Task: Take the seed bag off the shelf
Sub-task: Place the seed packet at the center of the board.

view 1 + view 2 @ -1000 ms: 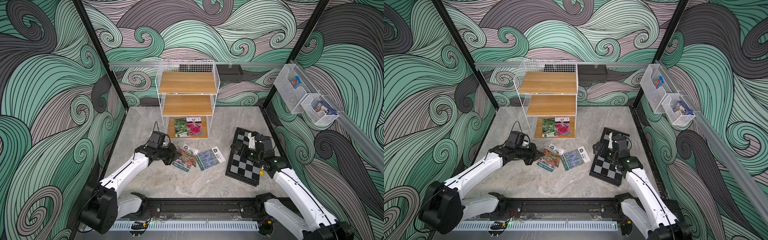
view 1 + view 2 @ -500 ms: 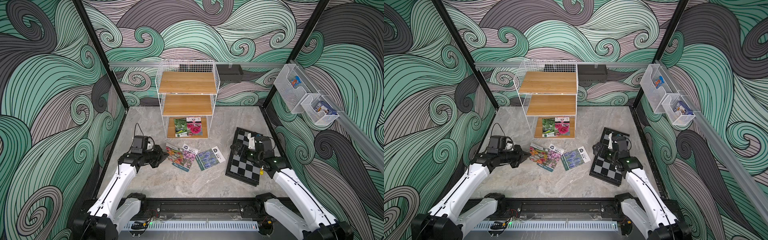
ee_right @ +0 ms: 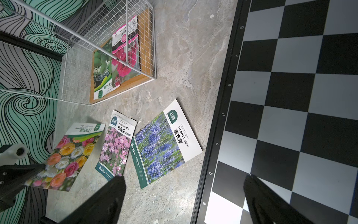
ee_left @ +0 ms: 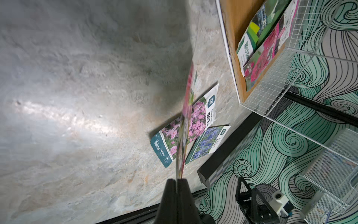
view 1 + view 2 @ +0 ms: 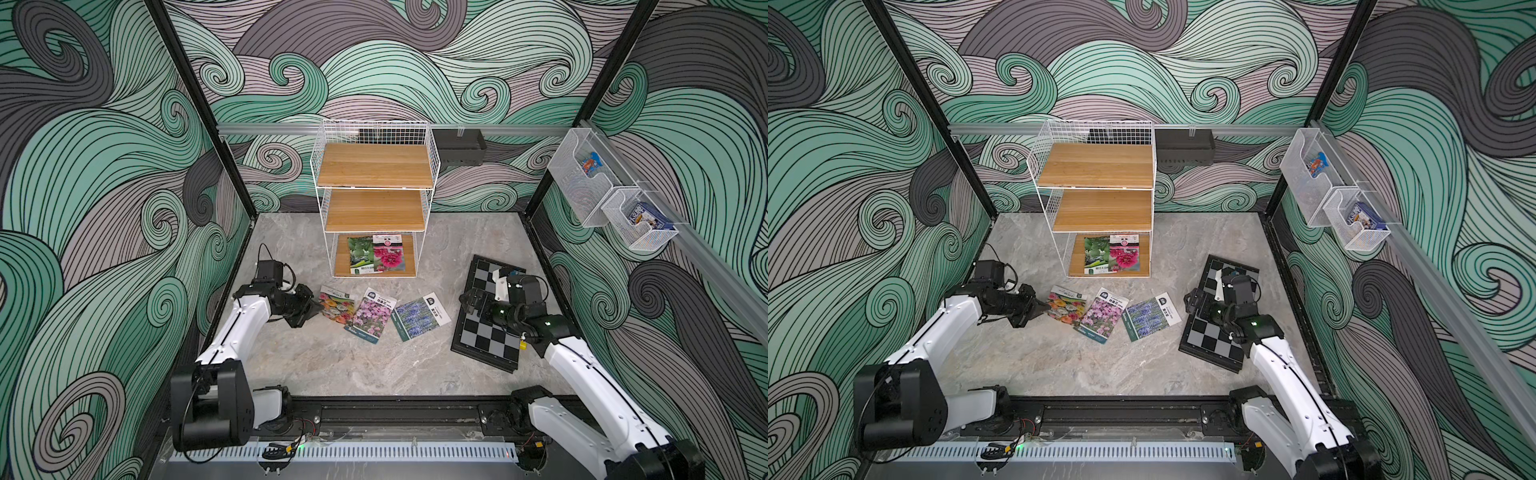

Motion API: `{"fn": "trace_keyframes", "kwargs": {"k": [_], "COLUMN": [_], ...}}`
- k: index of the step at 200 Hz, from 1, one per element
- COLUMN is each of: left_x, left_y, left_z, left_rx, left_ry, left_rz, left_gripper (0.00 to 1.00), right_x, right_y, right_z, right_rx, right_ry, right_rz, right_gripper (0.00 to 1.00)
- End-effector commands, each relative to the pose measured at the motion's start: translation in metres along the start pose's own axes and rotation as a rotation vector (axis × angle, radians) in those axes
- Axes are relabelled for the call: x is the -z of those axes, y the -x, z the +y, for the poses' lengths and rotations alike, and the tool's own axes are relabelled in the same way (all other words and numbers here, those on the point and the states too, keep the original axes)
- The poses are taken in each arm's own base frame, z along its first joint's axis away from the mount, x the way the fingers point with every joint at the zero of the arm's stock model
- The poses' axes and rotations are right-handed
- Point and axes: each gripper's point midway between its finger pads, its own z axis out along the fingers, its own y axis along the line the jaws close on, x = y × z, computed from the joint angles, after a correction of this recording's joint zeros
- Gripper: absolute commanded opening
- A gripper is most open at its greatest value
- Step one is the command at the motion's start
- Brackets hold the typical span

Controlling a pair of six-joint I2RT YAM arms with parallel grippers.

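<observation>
The shelf [image 5: 376,166] [image 5: 1100,166] stands at the back, a white wire rack with wooden boards. On its bottom board lie two seed bags, a green one [image 5: 360,259] and a pink-flower one [image 5: 388,257]. My left gripper [image 5: 314,307] [image 4: 176,180] is shut on the edge of a seed bag with mixed-colour flowers [image 5: 336,306] [image 3: 67,155], held low over the floor in front of the shelf; the left wrist view shows it edge-on [image 4: 187,108]. My right gripper [image 5: 471,301] [image 3: 185,176] is open and holds nothing, above the chessboard's left edge.
Two more seed bags lie on the floor: pink blossoms [image 5: 371,316] and lavender [image 5: 419,318]. A black-and-grey chessboard [image 5: 490,345] lies at the right. Clear bins [image 5: 590,178] hang on the right wall and a black box [image 5: 459,145] on the back rail.
My left gripper has drawn the mixed-colour bag to the left, off the pink-blossom bag. The right arm has not moved.
</observation>
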Motion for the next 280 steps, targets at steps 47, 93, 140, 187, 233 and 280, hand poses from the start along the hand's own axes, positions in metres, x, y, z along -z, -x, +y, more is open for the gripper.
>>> {"fn": "trace_keyframes", "kwargs": {"k": [47, 93, 140, 187, 233, 280], "left_x": [-0.009, -0.029, -0.037, -0.052, -0.054, -0.042], "left_y": [0.013, 0.006, 0.006, -0.013, -0.025, -0.034], "left_z": [0.023, 0.06, 0.067, 0.063, 0.056, 0.05], "left_rx": [-0.132, -0.126, -0.12, -0.097, -0.074, -0.081], "left_ry": [0.146, 0.218, 0.249, 0.266, 0.264, 0.29], "left_rz": [0.075, 0.084, 0.081, 0.088, 0.069, 0.033], "left_gripper": [0.0, 0.0, 0.0, 0.0, 0.0, 0.06], "right_x": [-0.003, -0.003, -0.002, -0.003, -0.001, -0.002], "right_y": [-0.005, -0.004, -0.006, -0.007, -0.009, -0.009], "right_z": [0.002, 0.001, 0.001, 0.0, -0.002, -0.002], "right_rx": [0.033, 0.034, 0.041, 0.034, 0.026, 0.018], "right_ry": [0.017, 0.013, 0.015, 0.014, 0.013, 0.009], "right_rz": [0.016, 0.016, 0.015, 0.017, 0.011, 0.01], "right_gripper": [0.99, 0.99, 0.99, 0.99, 0.99, 0.99]}}
